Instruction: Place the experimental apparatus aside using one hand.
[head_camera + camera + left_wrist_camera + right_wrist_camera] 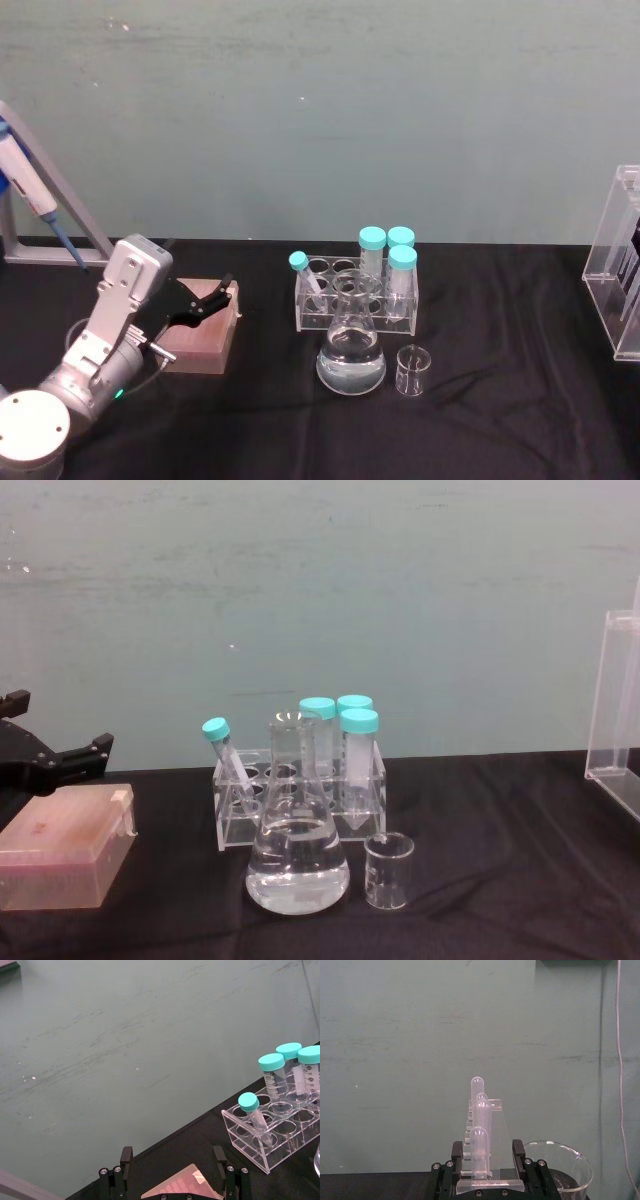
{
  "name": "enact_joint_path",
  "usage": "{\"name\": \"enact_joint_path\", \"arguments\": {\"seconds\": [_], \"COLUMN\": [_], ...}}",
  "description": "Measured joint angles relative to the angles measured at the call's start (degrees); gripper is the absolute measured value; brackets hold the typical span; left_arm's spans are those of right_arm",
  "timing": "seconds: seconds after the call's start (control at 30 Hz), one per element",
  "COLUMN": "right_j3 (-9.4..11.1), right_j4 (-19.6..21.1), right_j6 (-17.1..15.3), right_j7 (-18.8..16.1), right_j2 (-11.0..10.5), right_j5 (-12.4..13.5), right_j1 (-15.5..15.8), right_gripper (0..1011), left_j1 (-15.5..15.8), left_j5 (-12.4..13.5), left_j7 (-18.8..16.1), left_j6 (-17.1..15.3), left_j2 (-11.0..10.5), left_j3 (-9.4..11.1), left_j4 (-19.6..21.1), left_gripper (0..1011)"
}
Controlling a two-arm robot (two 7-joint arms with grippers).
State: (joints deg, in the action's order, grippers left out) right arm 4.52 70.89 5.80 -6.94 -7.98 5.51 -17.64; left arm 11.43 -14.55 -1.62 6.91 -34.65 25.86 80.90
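Black right gripper (488, 1147) flanks the pipette rack (622, 265), grip impossible to tell. Left gripper (172, 1155) gapes over pink box (200, 342).

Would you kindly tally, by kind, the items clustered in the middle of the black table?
teal-capped tubes: 4
low acrylic rack: 1
conical flask: 1
small beaker: 1
Total: 7
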Motion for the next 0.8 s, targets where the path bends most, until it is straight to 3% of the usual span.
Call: {"name": "enact_joint_path", "arguments": {"seconds": [0.27, 0.63, 0.8], "right_j3": [-0.01, -0.04, -0.01], "right_j4": [0.03, 0.03, 0.04], "right_j6": [0.00, -0.09, -0.09], "right_j7": [0.01, 0.02, 0.02], "right_j2": [0.00, 0.00, 0.00], "right_j5": [-0.04, -0.07, -0.07], "right_j1": [0.03, 0.04, 0.03], "right_gripper": [600, 926, 1003], "left_j1": [0.00, 0.00, 0.00], "left_j5": [0.00, 0.00, 0.00], "left_j7": [0.00, 0.00, 0.00], "left_j6": [0.00, 0.00, 0.00], "left_j2": [0.00, 0.00, 0.00], "left_j3": [0.00, 0.00, 0.00], "left_j4": [0.00, 0.00, 0.00], "left_gripper": [1000, 1000, 1000]}}
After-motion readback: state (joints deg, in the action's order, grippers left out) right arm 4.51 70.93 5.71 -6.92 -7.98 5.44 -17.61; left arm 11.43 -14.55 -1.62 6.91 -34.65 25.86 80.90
